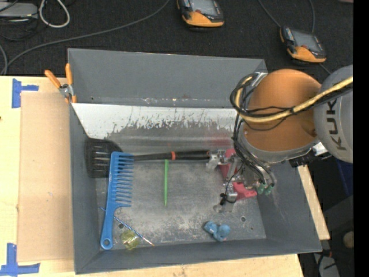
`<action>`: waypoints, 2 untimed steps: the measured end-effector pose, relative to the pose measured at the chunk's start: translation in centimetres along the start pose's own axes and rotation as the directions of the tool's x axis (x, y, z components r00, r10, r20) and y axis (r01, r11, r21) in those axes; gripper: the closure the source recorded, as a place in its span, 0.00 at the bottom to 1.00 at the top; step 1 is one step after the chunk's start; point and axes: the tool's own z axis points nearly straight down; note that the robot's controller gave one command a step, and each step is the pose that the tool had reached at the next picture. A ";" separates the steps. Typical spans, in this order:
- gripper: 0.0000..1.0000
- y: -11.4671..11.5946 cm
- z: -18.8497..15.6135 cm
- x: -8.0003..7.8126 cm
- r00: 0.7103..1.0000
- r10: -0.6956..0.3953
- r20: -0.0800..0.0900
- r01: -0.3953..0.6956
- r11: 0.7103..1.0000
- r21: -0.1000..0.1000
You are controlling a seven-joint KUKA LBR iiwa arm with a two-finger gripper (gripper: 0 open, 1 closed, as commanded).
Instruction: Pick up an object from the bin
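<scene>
Grey metal bin (167,77), contents sparse, all lying flat on its floor. Far left: black brush (99,157), head near the left wall, its black-and-red handle running right along the back of the floor. Just beside the head: blue comb (117,189), teeth to the right, handle toward the front corner. Small yellowish clear piece (128,240) near the comb's tip. Centre: thin green stick (166,182), apart from the rest. Front right: small blue lump (217,230). Right side: the gripper's own pink-red fingers (248,191), hanging low near the brush handle's end. Spread or pressed together: cannot tell. Step judged: grasp stage, nothing lifted yet, brush handle's end nearest. Next move likely calls for settling squarely on it, pinching, then rising clear of the floor.
</scene>
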 end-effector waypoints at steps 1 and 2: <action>0.00 0.0 -0.4 -0.1 1.000 0.001 0.008 -0.001 1.000 0.000; 0.00 -1.8 5.5 1.3 0.991 -0.130 0.009 0.130 0.991 0.001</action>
